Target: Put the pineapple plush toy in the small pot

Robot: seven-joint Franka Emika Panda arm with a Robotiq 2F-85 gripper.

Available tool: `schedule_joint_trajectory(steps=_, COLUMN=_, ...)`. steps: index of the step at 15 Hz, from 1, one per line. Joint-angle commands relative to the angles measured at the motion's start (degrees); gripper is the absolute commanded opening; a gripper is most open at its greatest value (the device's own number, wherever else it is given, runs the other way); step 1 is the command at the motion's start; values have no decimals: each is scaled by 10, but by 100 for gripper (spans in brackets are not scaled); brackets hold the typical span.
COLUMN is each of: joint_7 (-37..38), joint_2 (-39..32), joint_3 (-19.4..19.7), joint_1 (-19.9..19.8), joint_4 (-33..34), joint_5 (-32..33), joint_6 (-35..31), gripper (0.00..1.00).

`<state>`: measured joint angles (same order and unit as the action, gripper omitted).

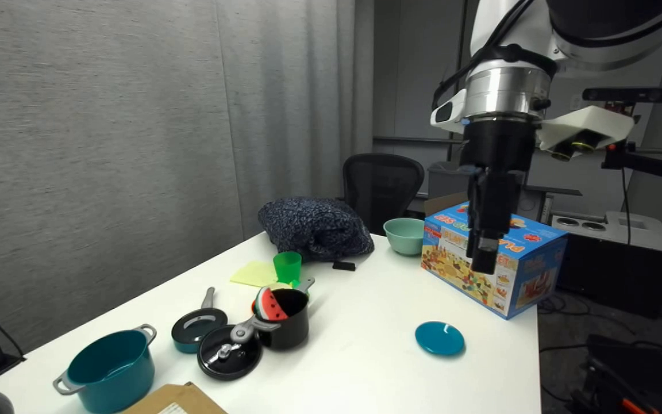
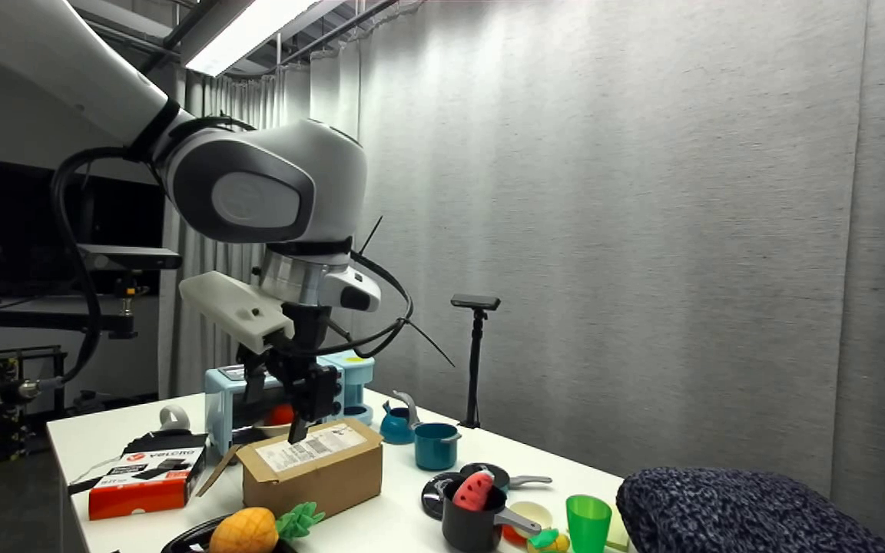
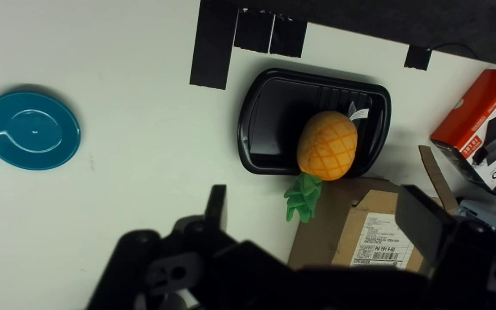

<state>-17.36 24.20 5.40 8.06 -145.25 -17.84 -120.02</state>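
The pineapple (image 3: 327, 146) lies on its side in the black tray (image 3: 278, 116), plump and orange-yellow, crisscrossed by darker orange lines (a white tag (image 3: 360, 114) shows at its leafless end), its green leaves jutting past the tray's rim. The gripper (image 3: 314, 204) hangs higher than the tray, fingers wide apart. Well apart from the tray, the small pot (image 2: 467, 530) has a watermelon slice (image 2: 473, 491) poking out.

The orange pineapple plush toy (image 3: 327, 146) is laid in a tray (image 3: 278, 116). The dark small pot (image 2: 469, 526) is stood upright.
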Motion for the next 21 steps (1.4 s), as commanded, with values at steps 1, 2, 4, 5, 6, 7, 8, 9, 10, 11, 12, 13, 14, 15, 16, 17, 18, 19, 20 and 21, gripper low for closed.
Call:
schedule_joint_trajectory(steps=1, joint_7=-3, joint_2=0, joint_3=-8, joint_1=-9, joint_4=1, joint_5=-3, joint_6=2, gripper=100)
schedule_joint_trajectory(steps=2, joint_7=0, joint_2=-6, joint_3=-10, joint_1=-7, joint_4=3, joint_5=-5, joint_6=-2, gripper=100)
schedule_joint_trajectory(steps=4, joint_7=3, joint_2=-28, joint_3=-12, joint_1=-2, joint_4=9, joint_5=-18, joint_6=-14, gripper=100)
schedule_joint_trajectory(steps=5, joint_7=3, joint_2=-45, joint_3=-14, joint_1=2, joint_4=14, joint_5=-29, joint_6=-25, gripper=100)
schedule_joint_trajectory(steps=6, joint_7=-1, joint_2=-67, joint_3=-16, joint_1=8, joint_4=19, joint_5=-44, joint_6=-38, gripper=100)
schedule_joint_trajectory(steps=7, joint_7=-7, joint_2=-89, joint_3=-18, joint_1=14, joint_4=25, joint_5=-63, joint_6=-48, gripper=100)
schedule_joint_trajectory(steps=8, joint_7=-12, joint_2=-113, joint_3=-23, joint_1=20, joint_4=31, joint_5=-81, joint_6=-59, gripper=100)
schedule_joint_trajectory(steps=9, joint_7=-15, joint_2=-142, joint_3=-32, joint_1=26, joint_4=41, joint_5=-95, joint_6=-72, gripper=100)
schedule_joint_trajectory(steps=10, joint_7=-19, joint_2=-169, joint_3=-44, joint_1=33, joint_4=54, joint_5=-111, joint_6=-84, gripper=100)
schedule_joint_trajectory(steps=11, joint_7=-23, joint_2=-195, joint_3=-56, joint_1=37, joint_4=66, joint_5=-123, joint_6=-95, gripper=100)
schedule_joint_trajectory(steps=12, joint_7=-25, joint_2=-224, joint_3=-70, joint_1=41, joint_4=84, joint_5=-133, joint_6=-103, gripper=100)
schedule_joint_trajectory(steps=13, joint_7=-24, joint_2=-251, joint_3=-85, joint_1=42, joint_4=101, joint_5=-137, joint_6=-110, gripper=100)
schedule_joint_trajectory(steps=14, joint_7=-17, joint_2=-276, joint_3=-101, joint_1=42, joint_4=116, joint_5=-131, joint_6=-117, gripper=100)
schedule_joint_trajectory(steps=15, joint_7=-10, joint_2=-298, joint_3=-113, joint_1=40, joint_4=130, joint_5=-122, joint_6=-122, gripper=100)
schedule_joint_trajectory(steps=16, joint_7=0, joint_2=-320, joint_3=-126, joint_1=38, joint_4=142, joint_5=-109, joint_6=-128, gripper=100)
schedule_joint_trajectory(steps=17, joint_7=7, joint_2=-338, joint_3=-136, joint_1=36, joint_4=151, joint_5=-99, joint_6=-133, gripper=100)
schedule_joint_trajectory(steps=18, joint_7=11, joint_2=-357, joint_3=-145, joint_1=36, joint_4=160, joint_5=-88, joint_6=-139, gripper=100)
schedule_joint_trajectory(steps=19, joint_7=11, joint_2=-374, joint_3=-152, joint_1=35, joint_4=169, joint_5=-78, joint_6=-138, gripper=100)
schedule_joint_trajectory(steps=20, joint_7=12, joint_2=-389, joint_3=-159, joint_1=35, joint_4=175, joint_5=-70, joint_6=-138, gripper=100)
schedule_joint_trajectory(steps=21, joint_7=16, joint_2=-396, joint_3=-163, joint_1=36, joint_4=175, joint_5=-50, joint_6=-135, gripper=100)
